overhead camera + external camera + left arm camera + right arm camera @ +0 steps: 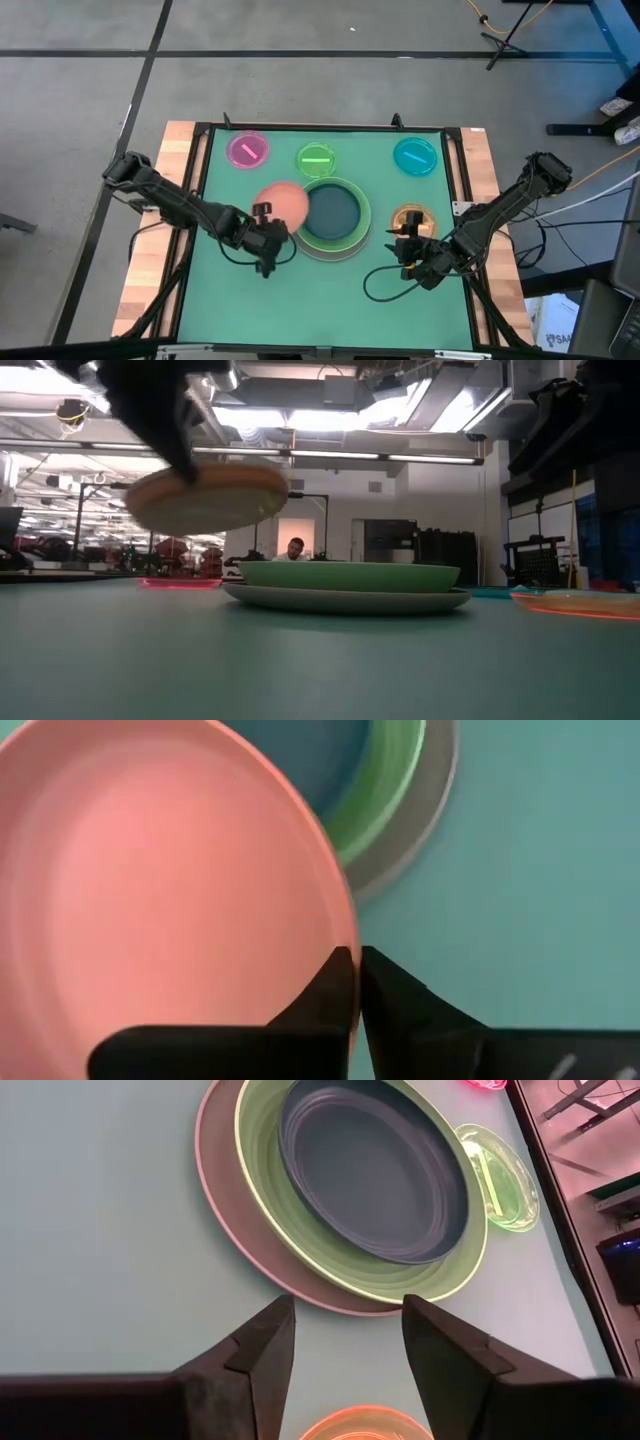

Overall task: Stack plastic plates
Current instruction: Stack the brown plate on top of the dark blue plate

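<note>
A stack sits mid-table: the grey plate (pixel 345 250) at the bottom, the light green plate (pixel 358 228) on it, the dark teal plate (pixel 333 212) inside that. My left gripper (pixel 268 240) is shut on the salmon plate (pixel 285 203), held in the air beside the stack's left edge. The small pink plate (pixel 248 150), green plate (pixel 316 159) and blue plate (pixel 414 155) lie flat along the far edge. The small orange plate (pixel 412 221) lies right of the stack. My right gripper (pixel 345 1345) is open, just near of the orange plate. My left gripper pinches the salmon plate's rim (pixel 345 935) between its two fingers, one finger (pixel 325 995) over the inside face and one (pixel 400 1000) outside. The fingers come from the table's left side. The plate is lifted clear and tilted (pixel 210 495), higher than the stack.
A black frame (pixel 330 128) borders the green mat, with wooden table strips (pixel 175 150) outside it. The mat's near half (pixel 320 300) holds only a cable loop (pixel 385 285) by the right arm. A person (pixel 294 548) sits far behind the table.
</note>
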{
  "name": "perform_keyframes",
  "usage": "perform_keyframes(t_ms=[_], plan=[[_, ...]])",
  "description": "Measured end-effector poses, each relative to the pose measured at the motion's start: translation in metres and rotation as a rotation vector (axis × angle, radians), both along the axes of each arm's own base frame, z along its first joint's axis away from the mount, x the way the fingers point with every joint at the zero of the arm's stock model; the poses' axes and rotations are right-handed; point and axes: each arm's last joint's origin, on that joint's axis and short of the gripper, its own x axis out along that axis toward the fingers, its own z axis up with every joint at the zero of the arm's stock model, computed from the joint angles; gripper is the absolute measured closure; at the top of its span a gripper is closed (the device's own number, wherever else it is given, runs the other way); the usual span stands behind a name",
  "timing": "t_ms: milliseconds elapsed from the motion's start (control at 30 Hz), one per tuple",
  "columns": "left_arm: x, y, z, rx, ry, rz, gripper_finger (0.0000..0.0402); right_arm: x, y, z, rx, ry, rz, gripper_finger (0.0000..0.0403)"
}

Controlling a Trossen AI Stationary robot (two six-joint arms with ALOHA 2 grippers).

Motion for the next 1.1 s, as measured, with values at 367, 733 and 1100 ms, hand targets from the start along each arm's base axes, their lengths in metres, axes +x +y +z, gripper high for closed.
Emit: perform_keyframes(t_ms=[367,733,1100], plan=[[0.051,0.017,-0.007,0.077,-0.238,-0.177,0.0394,0.000,0.000,0.000,-0.008,-0.001,-0.003,0.0224],[0.088,0.039,-0.049,0.110,-0.254,-0.165,0.0393,0.000,0.000,0.000,-0.008,-0.001,-0.003,0.0224],[0.093,0.040,-0.069,0.077,-0.196,-0.185,0.0393,0.000,0.000,0.000,-0.008,-0.001,-0.002,0.0224]])
